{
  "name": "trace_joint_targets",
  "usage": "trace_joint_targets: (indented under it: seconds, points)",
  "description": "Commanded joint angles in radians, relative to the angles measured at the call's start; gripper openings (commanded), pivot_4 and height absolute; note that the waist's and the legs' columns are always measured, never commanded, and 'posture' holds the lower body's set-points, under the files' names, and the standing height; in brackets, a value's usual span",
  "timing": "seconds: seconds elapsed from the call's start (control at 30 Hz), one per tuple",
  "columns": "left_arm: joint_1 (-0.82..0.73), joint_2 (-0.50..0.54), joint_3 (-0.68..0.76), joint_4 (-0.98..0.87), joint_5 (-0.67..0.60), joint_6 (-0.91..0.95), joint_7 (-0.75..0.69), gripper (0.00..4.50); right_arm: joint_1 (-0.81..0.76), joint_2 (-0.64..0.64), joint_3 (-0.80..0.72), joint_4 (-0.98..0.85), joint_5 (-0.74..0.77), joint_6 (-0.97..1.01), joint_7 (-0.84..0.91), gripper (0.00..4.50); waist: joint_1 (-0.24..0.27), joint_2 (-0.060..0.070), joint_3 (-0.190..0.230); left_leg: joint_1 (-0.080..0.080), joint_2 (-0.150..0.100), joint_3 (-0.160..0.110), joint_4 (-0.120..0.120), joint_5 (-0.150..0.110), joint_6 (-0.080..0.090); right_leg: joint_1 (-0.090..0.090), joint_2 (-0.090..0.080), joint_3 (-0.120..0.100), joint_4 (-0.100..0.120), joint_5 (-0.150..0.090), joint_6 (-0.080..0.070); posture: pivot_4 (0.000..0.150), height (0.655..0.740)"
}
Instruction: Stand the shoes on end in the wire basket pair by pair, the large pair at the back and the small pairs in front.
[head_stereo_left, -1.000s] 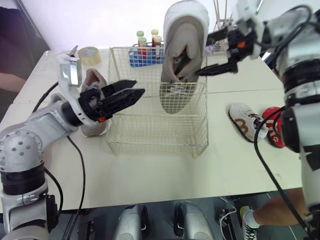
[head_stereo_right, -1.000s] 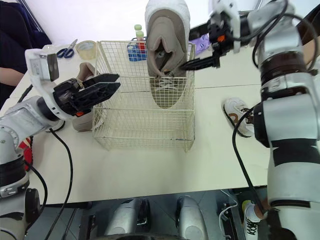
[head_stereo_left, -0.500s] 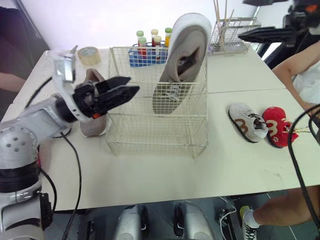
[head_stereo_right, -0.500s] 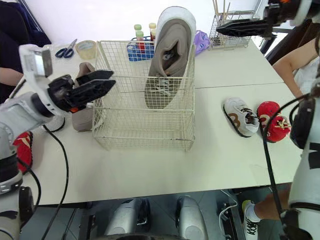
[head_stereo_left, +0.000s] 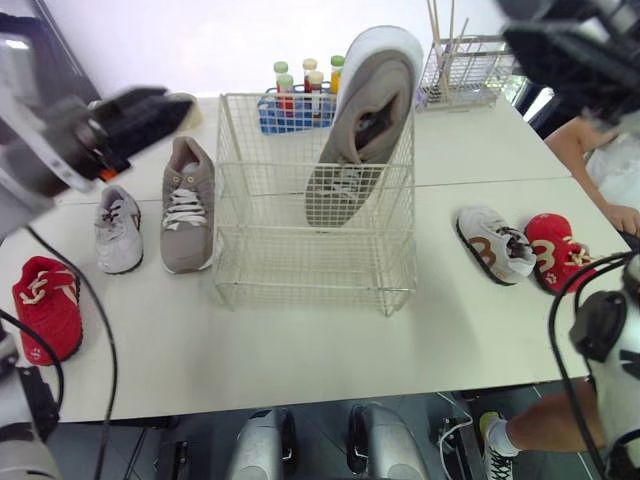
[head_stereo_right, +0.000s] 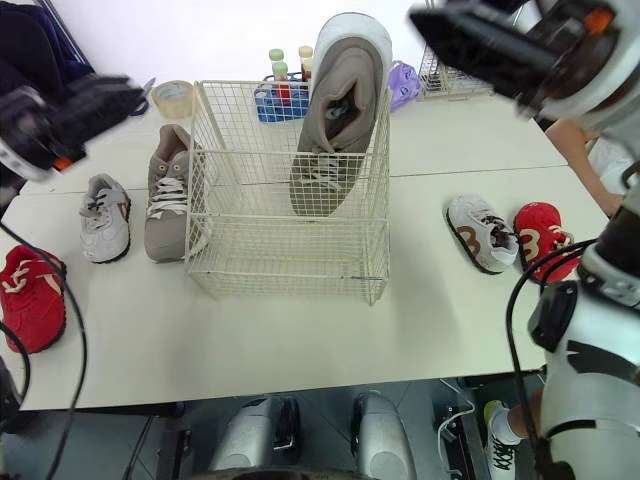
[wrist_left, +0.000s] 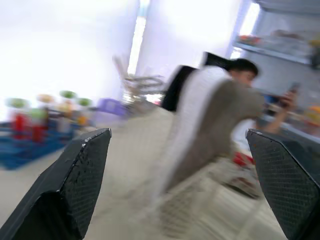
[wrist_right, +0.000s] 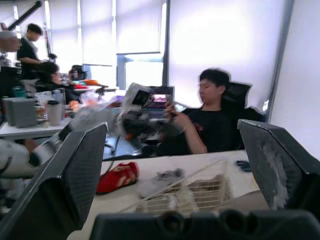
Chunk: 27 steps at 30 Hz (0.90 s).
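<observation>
A large taupe shoe (head_stereo_left: 365, 120) stands on end in the wire basket (head_stereo_left: 315, 270), leaning at its back right corner. Its mate (head_stereo_left: 187, 205) lies flat on the table just left of the basket. Further left lie a small white shoe (head_stereo_left: 118, 228) and a small red shoe (head_stereo_left: 45, 305). Right of the basket lie a small white-and-brown shoe (head_stereo_left: 495, 243) and a small red shoe (head_stereo_left: 558, 250). My left gripper (head_stereo_left: 145, 108) is raised at the far left, open and empty. My right gripper (head_stereo_right: 480, 45) is high at the far right, open and empty.
A blue rack of bottles (head_stereo_left: 295, 100) stands behind the basket, a tape roll (head_stereo_right: 172, 97) at the back left, a wire rack (head_stereo_left: 465, 70) at the back right. A person's arm (head_stereo_left: 600, 170) reaches in at the table's right edge.
My right gripper has drawn up and away from the large shoe, which stays leaning in the basket. My left arm has swung up and back to the left, uncovering the shoes there.
</observation>
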Motion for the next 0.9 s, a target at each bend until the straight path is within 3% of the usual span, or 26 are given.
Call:
trace_joint_targets:
  seconds: [0.03, 0.2, 0.43, 0.67, 0.9]
  points:
    - [-0.093, 0.037, -0.059, 0.188, 0.177, -0.073, -0.019, 4.5, 0.032, -0.004, 0.039, -0.114, 0.029, 0.002, -0.051, 4.49, 0.002, 0.0, 0.0, 0.0, 0.0, 0.0, 0.0, 0.0, 0.001, 0.0, 0.0, 0.0, 0.0, 0.0, 0.0, 0.15, 0.74]
    - [-0.32, -0.036, -0.207, 0.586, 0.404, -0.102, -0.043, 4.5, 0.077, -0.038, 0.122, -0.149, -0.035, -0.071, -0.003, 4.49, 0.022, -0.002, 0.0, 0.0, -0.001, 0.001, 0.001, -0.001, 0.002, 0.0, 0.0, 0.0, -0.001, 0.0, 0.0, 0.15, 0.74]
    - [-0.527, -0.176, -0.27, 1.039, 0.641, -0.278, -0.054, 4.5, 0.083, -0.045, 0.131, -0.17, -0.02, -0.1, -0.017, 4.49, 0.016, -0.009, 0.001, -0.002, -0.001, 0.002, 0.002, 0.001, -0.001, -0.001, 0.001, 0.0, -0.001, 0.0, 0.001, 0.15, 0.74]
    - [-0.574, -0.272, -0.273, 1.217, 0.811, -0.45, 0.082, 4.5, 0.128, -0.075, 0.097, -0.232, 0.017, -0.088, -0.082, 4.49, 0.016, -0.01, 0.002, -0.003, 0.0, 0.003, 0.002, 0.0, 0.0, -0.002, 0.0, 0.0, -0.001, 0.0, 0.001, 0.15, 0.74]
    - [-0.573, -0.305, -0.199, 1.26, 0.852, -0.507, 0.186, 4.5, 0.162, -0.1, 0.072, -0.281, 0.071, -0.08, -0.157, 4.49, 0.017, -0.01, 0.002, -0.003, 0.0, 0.003, 0.002, -0.002, 0.004, -0.003, 0.0, 0.0, -0.001, 0.0, 0.001, 0.15, 0.74]
